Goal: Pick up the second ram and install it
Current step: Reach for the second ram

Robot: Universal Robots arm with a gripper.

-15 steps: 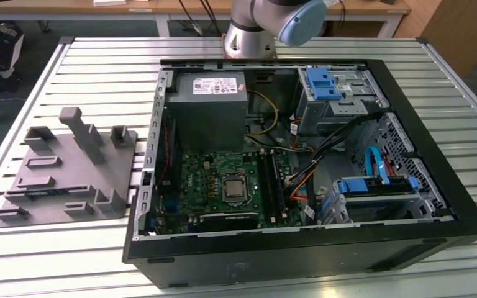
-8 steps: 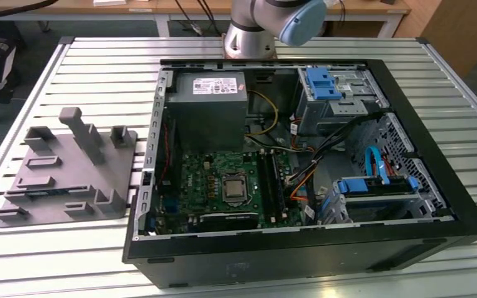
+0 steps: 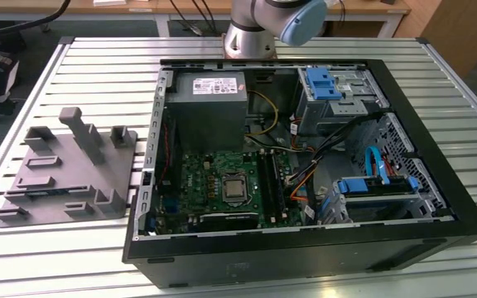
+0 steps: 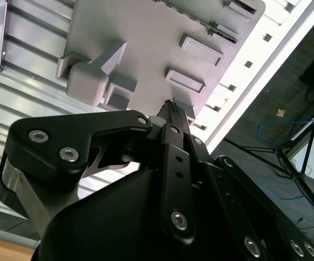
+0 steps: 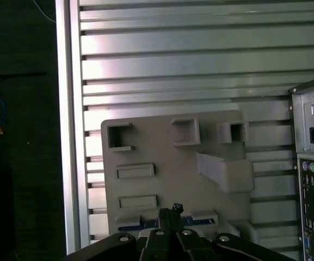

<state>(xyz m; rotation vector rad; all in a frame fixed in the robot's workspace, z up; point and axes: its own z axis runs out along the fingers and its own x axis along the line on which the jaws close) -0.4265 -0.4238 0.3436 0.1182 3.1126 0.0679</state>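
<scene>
I had not yet lifted the second ram [image 5: 200,220], the long, flat blue-green memory stick. It lay seated in a slot at one edge of the grey moulded plastic fixture [image 5: 162,149], so picking and installing both remained. Its long axis ran along that fixture edge. My hand [image 5: 170,210] hung above that edge, fingertips pinched narrow, holding nothing.

I have open air over the fixture [image 5: 162,147]; its tall wedge [image 5: 225,171] rises near the ram [image 5: 200,221], and the case [image 5: 312,163] flanks one side.
</scene>
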